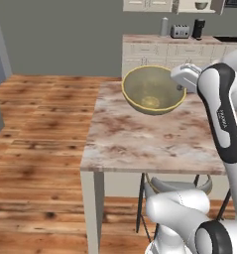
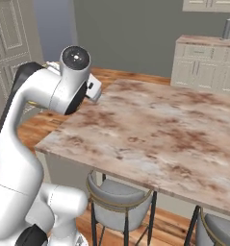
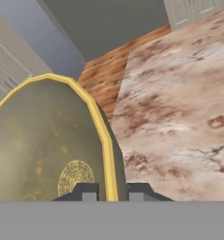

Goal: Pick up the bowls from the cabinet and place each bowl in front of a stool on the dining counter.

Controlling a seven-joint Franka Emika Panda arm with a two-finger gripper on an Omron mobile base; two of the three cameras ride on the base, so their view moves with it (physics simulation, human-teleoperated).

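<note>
Your end effector [image 3: 108, 191] is clenched on the yellow rim of the olive bowl [image 1: 152, 89], holding it tilted in the air, short of the counter's near edge.

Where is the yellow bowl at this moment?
In the left base view the yellow bowl is in the gripper, tilted, in the air short of the near edge of the dining counter.
</note>
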